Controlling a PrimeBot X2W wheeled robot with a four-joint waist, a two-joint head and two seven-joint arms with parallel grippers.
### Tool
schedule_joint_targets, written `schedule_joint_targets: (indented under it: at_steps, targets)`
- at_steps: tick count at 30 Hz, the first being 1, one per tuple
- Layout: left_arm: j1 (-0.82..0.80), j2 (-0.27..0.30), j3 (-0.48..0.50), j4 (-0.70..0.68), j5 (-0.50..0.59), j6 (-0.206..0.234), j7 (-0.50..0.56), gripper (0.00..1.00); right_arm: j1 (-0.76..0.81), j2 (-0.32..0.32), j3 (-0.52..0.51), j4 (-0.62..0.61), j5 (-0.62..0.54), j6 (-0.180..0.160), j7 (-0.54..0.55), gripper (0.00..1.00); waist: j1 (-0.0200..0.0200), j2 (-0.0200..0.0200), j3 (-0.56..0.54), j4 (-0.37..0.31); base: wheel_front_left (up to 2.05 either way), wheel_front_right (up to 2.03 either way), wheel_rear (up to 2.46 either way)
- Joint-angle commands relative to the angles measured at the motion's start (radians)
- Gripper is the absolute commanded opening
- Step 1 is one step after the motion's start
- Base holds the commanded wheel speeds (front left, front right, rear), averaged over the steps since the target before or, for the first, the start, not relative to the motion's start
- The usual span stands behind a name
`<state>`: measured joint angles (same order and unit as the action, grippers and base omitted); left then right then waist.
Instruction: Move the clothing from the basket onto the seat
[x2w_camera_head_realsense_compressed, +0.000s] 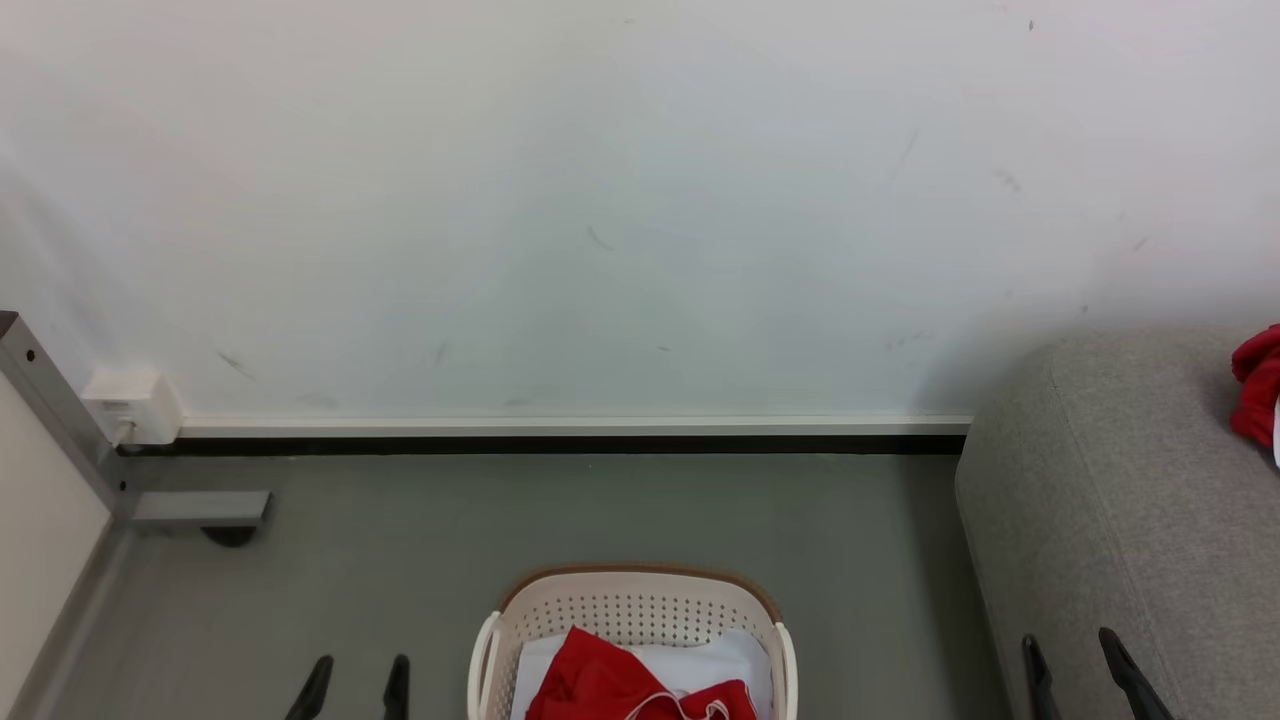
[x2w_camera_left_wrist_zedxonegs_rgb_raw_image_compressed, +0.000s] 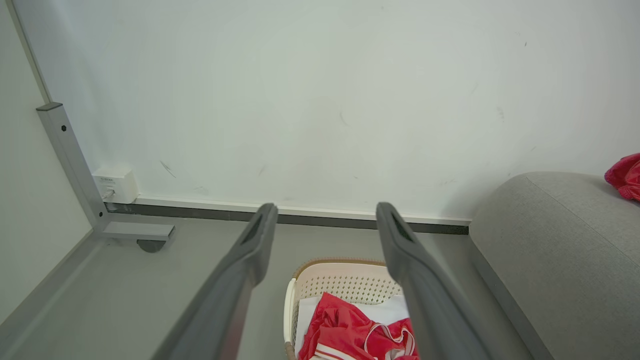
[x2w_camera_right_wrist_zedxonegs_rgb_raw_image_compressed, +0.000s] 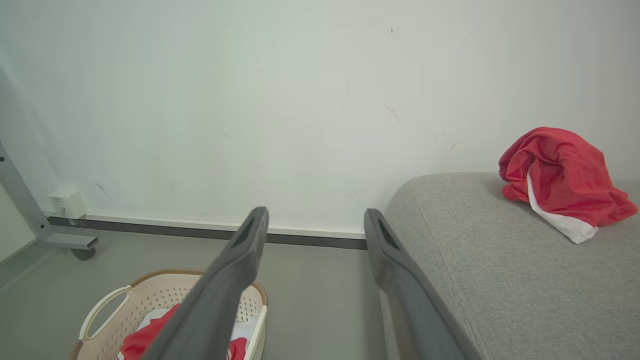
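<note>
The cream basket (x2w_camera_head_realsense_compressed: 640, 590) with a brown rim stands on the floor at the bottom centre of the head view, holding red clothing (x2w_camera_head_realsense_compressed: 610, 685) on a white sheet. The basket (x2w_camera_left_wrist_zedxonegs_rgb_raw_image_compressed: 320, 280) and its red clothing (x2w_camera_left_wrist_zedxonegs_rgb_raw_image_compressed: 340, 330) show between my left fingers. One more red garment (x2w_camera_right_wrist_zedxonegs_rgb_raw_image_compressed: 560, 180) with white trim lies bunched on the grey seat (x2w_camera_right_wrist_zedxonegs_rgb_raw_image_compressed: 500, 270); its edge (x2w_camera_head_realsense_compressed: 1258, 385) shows on the seat (x2w_camera_head_realsense_compressed: 1100, 500) at the right. My left gripper (x2w_camera_head_realsense_compressed: 355, 685) is open left of the basket; my right gripper (x2w_camera_head_realsense_compressed: 1075, 655) is open before the seat. Both are empty.
A white wall with a baseboard (x2w_camera_head_realsense_compressed: 570, 428) runs across the back. At the left a grey metal frame leg with a caster (x2w_camera_head_realsense_compressed: 195, 510) stands on the grey floor (x2w_camera_head_realsense_compressed: 400, 540), beside a white wall outlet box (x2w_camera_head_realsense_compressed: 130, 405).
</note>
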<state>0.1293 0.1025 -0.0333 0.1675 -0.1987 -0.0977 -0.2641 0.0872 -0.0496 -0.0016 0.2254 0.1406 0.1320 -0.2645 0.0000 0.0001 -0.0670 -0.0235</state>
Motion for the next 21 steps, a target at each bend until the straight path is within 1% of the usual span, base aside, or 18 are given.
schedule_joint_targets:
  at_steps: [1, 16, 21]
  targets:
    - [0.006, -0.005, 0.009, 0.006, 0.012, -0.006, -0.001, 1.00, 0.004, -0.002, 0.004, 0.004, 0.006, -0.003, 0.000, 1.00, 0.0000, -0.0001, -0.002, -0.001, 0.00, 0.00, 0.00]
    - [-0.006, -0.029, 0.032, 0.016, 0.035, -0.025, -0.001, 1.00, -0.006, -0.002, -0.001, -0.005, 0.003, -0.003, 0.000, 1.00, 0.0000, -0.0001, 0.009, -0.021, 0.00, 0.00, 0.00]
    - [-0.037, -0.035, 0.004, 0.029, 0.042, -0.029, -0.001, 1.00, -0.017, -0.002, -0.008, -0.017, 0.004, -0.003, 0.000, 1.00, 0.0000, -0.0001, 0.034, -0.032, 0.00, 0.00, 0.00]
